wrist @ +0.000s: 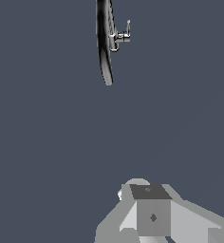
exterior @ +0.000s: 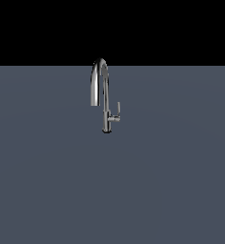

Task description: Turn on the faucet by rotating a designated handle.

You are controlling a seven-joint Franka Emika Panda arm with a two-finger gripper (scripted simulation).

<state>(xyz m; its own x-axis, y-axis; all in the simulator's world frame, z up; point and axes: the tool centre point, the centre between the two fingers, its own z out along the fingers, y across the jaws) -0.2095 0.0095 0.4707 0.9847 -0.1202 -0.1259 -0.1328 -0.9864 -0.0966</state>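
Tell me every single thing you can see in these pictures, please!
faucet: one, shiny chrome, standing upright on the floor near the middle of the exterior view, its arched spout curving down toward the exterior view's left.
handle: one, chrome, on the stem's side toward the exterior view's right, its thin lever bent upward.
floor: one, flat blue-grey, under the faucet.
gripper: one, grey, seen only in the wrist view, away from the faucet and touching nothing; open or shut cannot be told.

One faucet, one handle.
You see a single faucet [exterior: 103,95] with one handle [exterior: 117,112] on one bare blue-grey floor [exterior: 171,181], plus one gripper [wrist: 152,213].
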